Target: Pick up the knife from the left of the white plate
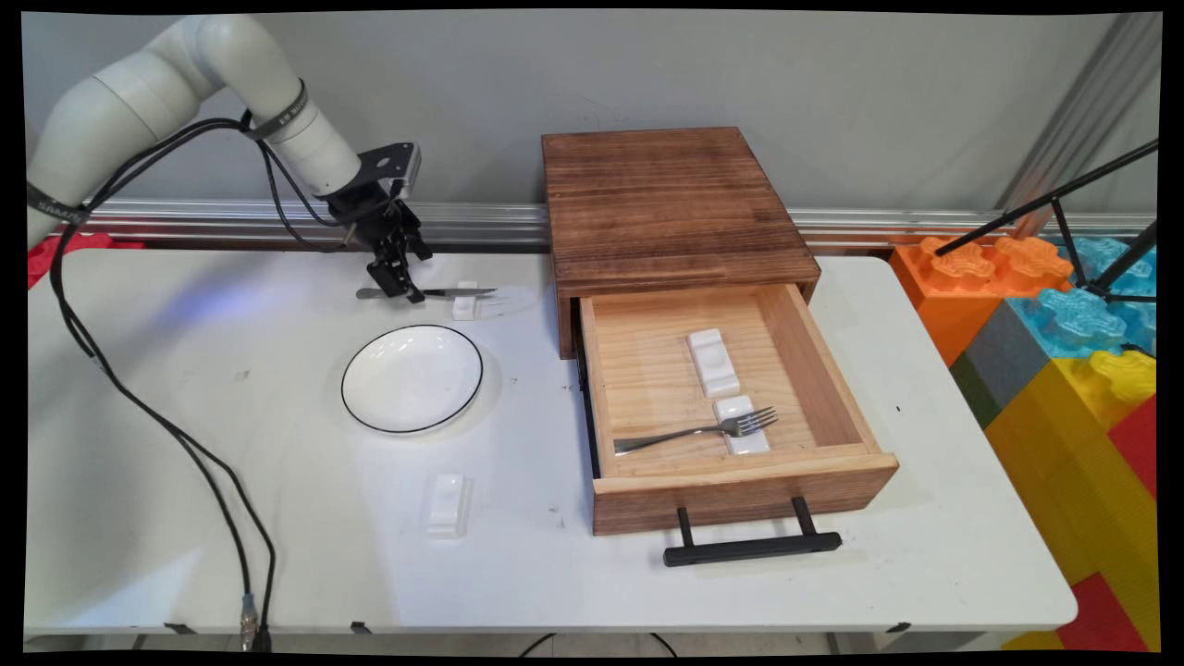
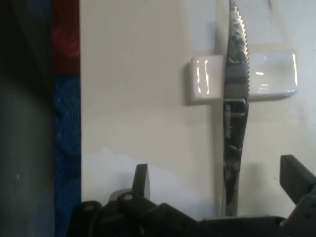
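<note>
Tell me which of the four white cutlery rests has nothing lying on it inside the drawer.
The rear rest in the open drawer is bare. The front drawer rest carries the fork.

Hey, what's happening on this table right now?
The robot arm's claw is down at the far left of the table, open around the handle of a serrated knife whose blade lies across a small white rest. Nearer the camera sit a white plate and another rest. To the right, a wooden box's drawer is pulled open, holding a fork and two more rests.
</note>
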You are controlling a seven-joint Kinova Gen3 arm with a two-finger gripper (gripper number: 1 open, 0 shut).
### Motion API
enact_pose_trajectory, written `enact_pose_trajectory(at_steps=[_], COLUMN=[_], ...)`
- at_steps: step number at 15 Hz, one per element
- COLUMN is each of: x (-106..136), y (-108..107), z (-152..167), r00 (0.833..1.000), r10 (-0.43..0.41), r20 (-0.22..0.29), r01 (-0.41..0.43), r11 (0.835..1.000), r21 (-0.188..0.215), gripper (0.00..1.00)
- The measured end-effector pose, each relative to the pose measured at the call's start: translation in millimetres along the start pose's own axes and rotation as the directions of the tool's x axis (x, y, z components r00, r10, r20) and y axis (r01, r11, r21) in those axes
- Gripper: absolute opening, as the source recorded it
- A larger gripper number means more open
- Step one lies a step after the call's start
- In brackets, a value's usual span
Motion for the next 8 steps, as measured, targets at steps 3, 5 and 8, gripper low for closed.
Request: enact_pose_trajectory(at_steps=[3, 5, 8], x=[-1.0, -2.3, -3.1], y=[0.4, 0.9, 1.4], z=[2.3, 3.8, 5.5], r00=[1.0, 1.0, 1.0], r10=[-0.004, -0.006, -0.007], r20=[0.006, 0.01, 0.011], r01=[0.004, 0.006, 0.007], r11=[1.0, 1.0, 1.0], r21=[-0.005, -0.007, -0.01], gripper=[1.0, 1.0, 0.0])
